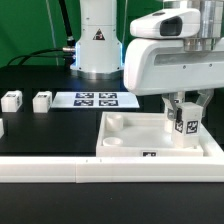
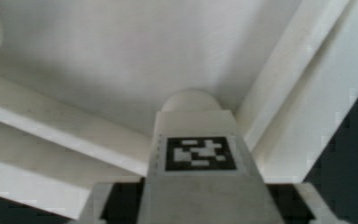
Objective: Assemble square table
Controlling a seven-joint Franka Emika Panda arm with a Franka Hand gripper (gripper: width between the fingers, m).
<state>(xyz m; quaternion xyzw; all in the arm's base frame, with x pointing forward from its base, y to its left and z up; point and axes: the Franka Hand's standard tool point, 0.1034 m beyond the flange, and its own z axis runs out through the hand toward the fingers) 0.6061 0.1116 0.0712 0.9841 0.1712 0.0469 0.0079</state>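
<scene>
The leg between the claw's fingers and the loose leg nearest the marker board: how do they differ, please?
The gripped leg stands in the square table's corner; the loose leg rests on the black surface. The claw clasps the gripped leg; nothing touches the loose leg. Both are small white blocks.

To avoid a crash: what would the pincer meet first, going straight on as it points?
Probably the square tabletop, near its rim; the tagged leg between the fingers of the pincer would touch it first. Depth is unclear.

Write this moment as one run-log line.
gripper: closed on leg | leg: upright, near square table corner, exterior view's right | seated: cannot tell
</scene>
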